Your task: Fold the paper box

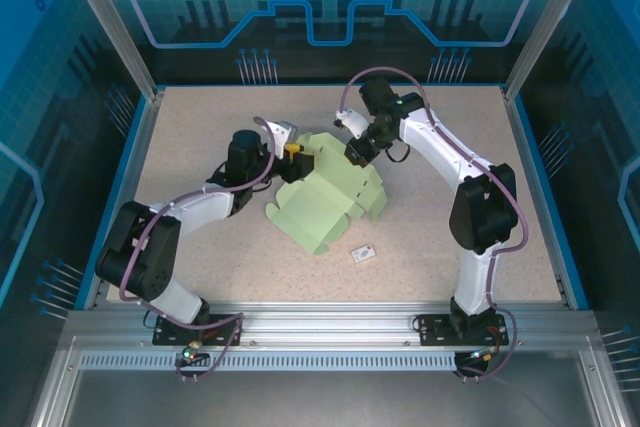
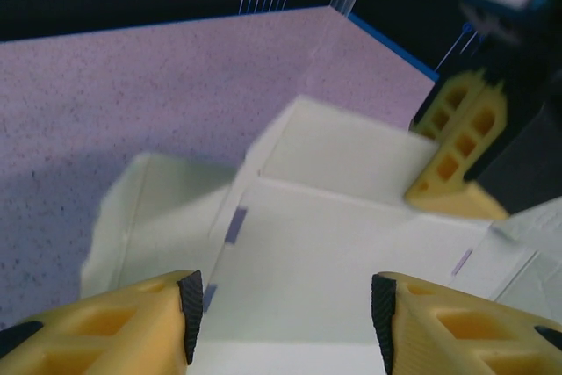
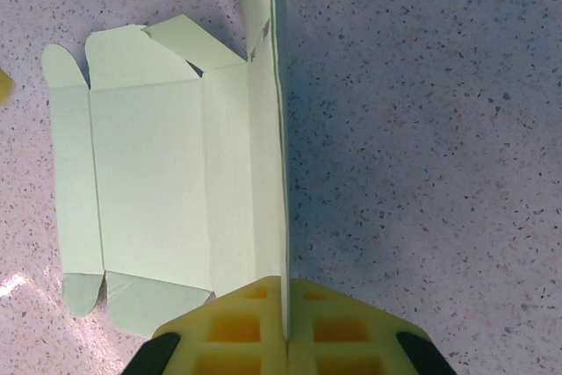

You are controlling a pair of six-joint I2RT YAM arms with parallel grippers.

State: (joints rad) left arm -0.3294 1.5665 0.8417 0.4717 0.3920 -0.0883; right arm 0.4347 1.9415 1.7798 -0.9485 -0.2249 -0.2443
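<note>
Mint-green paper box (image 1: 325, 209) lies on the table (image 1: 450, 247); right claw (image 3: 285, 305) pinches its raised flap (image 3: 263, 6), left claw (image 2: 285, 309) stands wide

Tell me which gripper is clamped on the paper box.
The right gripper: its jaws are shut on an upright panel of the paper box. The left gripper hangs over it with jaws apart.

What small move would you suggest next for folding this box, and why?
Probably the right gripper should tip its panel over the crease onto the flat sheet: it is shut on an upright panel of the paper box, while the left gripper hangs open above the rest.
</note>
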